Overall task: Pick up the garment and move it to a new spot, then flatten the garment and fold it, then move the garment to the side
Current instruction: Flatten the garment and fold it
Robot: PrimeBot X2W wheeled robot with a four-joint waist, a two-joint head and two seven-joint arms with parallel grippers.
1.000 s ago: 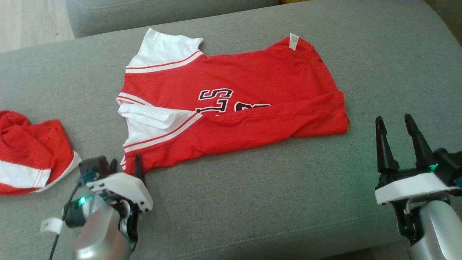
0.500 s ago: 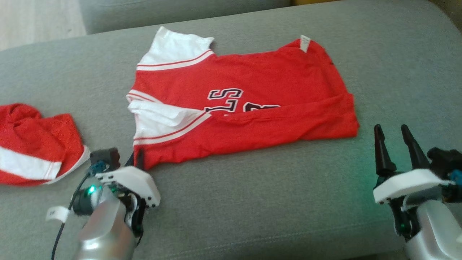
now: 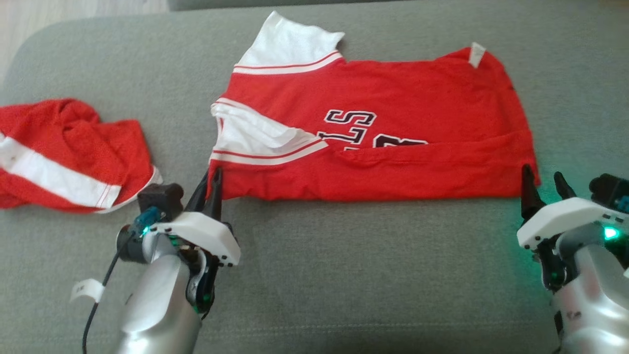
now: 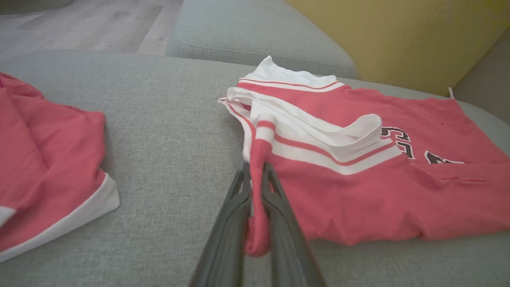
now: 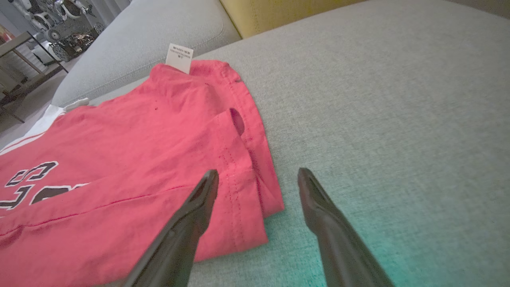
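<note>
Right hand point(image 5: 257, 173), fingers point(image 5: 187, 223) spread astride corner of red jersey point(image 5: 119, 159), white tag point(image 5: 179, 57), grey cushion point(image 5: 378, 99)

Jersey lettering point(image 3: 350, 118) half under fold; second red garment point(image 3: 73, 142) cut by left edge.

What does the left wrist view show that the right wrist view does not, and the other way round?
Left wrist view: the left end effector shut on the red jersey's near corner, the white sleeve, and a second red garment apart on the left. Right wrist view: the right end effector open, one finger over the jersey's other corner, one over the grey sofa, and the white tag. Both: the jersey's dark lettering, the sofa and a yellow surface behind.
</note>
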